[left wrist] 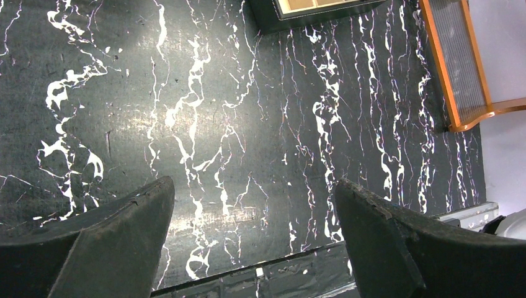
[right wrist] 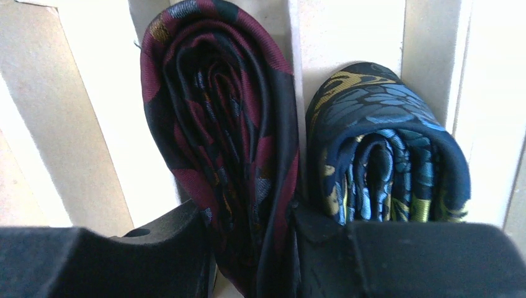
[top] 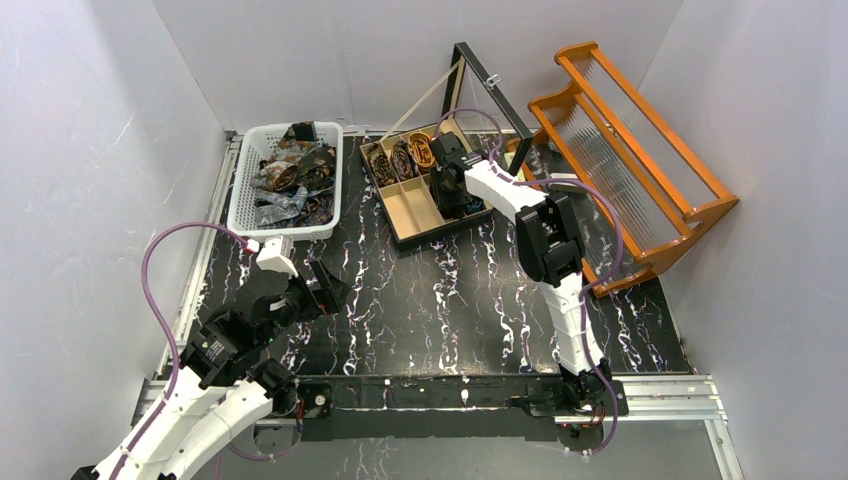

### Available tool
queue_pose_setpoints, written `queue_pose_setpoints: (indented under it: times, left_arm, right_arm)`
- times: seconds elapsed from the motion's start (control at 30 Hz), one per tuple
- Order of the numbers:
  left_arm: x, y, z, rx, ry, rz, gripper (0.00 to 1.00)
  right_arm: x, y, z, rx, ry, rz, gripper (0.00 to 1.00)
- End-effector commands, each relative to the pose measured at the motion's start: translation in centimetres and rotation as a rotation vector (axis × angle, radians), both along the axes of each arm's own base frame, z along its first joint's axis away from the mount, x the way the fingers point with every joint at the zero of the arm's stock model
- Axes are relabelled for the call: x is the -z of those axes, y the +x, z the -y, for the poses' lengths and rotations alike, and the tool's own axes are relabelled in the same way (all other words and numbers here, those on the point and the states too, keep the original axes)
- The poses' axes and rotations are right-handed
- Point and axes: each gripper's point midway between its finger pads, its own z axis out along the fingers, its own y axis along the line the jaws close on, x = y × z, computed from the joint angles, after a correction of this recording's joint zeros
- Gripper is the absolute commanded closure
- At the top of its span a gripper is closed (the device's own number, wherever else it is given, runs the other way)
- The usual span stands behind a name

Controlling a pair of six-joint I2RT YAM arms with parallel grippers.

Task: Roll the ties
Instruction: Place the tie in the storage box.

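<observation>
My right gripper point(right wrist: 251, 248) is down in the divided wooden box point(top: 405, 212) and is shut on a rolled maroon-and-black tie point(right wrist: 220, 124), pressed flat between its fingers in a compartment. A rolled blue-and-gold tie point(right wrist: 387, 143) stands in the compartment beside it. In the top view several rolled ties point(top: 402, 157) fill the box's far compartments. Loose unrolled ties point(top: 292, 178) lie heaped in the white basket point(top: 245, 200). My left gripper point(left wrist: 254, 239) is open and empty, hovering over the black marbled mat point(left wrist: 236, 112) at the near left.
An orange wooden rack point(top: 625, 160) with ribbed clear panels stands at the right, and it shows in the left wrist view point(left wrist: 462, 68). The box's open lid point(top: 490, 90) leans up at its right side. White walls close in the table on three sides.
</observation>
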Motion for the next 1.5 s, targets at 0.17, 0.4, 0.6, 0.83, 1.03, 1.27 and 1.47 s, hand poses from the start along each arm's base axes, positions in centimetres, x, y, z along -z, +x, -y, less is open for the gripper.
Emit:
queue_pose_setpoints:
  times: [0.17, 0.4, 0.6, 0.83, 1.03, 1.27, 1.47]
  left_arm:
    - [0.3, 0.0, -0.1, 0.003, 0.008, 0.003, 0.02]
    - [0.3, 0.0, 0.0, 0.007, 0.006, 0.003, 0.02]
    - [0.3, -0.1, 0.1, 0.015, 0.004, 0.003, 0.02]
    - [0.1, -0.1, 0.1, 0.014, -0.007, 0.016, 0.02]
    - [0.1, -0.1, 0.1, 0.016, -0.004, 0.014, 0.02]
    - [0.3, 0.0, 0.2, 0.019, 0.000, 0.006, 0.02]
    - [0.3, 0.0, 0.2, 0.019, 0.001, 0.006, 0.02]
  right_arm:
    - [-0.9, 0.7, -0.2, -0.002, -0.019, 0.037, 0.63]
    - [-2.0, 0.7, -0.3, -0.008, -0.018, 0.049, 0.47]
    - [-3.1, 0.9, -0.3, -0.009, -0.007, 0.065, 0.39]
    - [-4.1, 0.9, -0.4, -0.014, -0.002, 0.078, 0.34]
    - [-5.3, 1.2, -0.4, -0.012, 0.006, 0.100, 0.32]
    - [-6.2, 1.2, -0.4, -0.015, 0.008, 0.112, 0.33]
    - [-7.7, 1.3, -0.4, -0.013, 0.018, 0.137, 0.31]
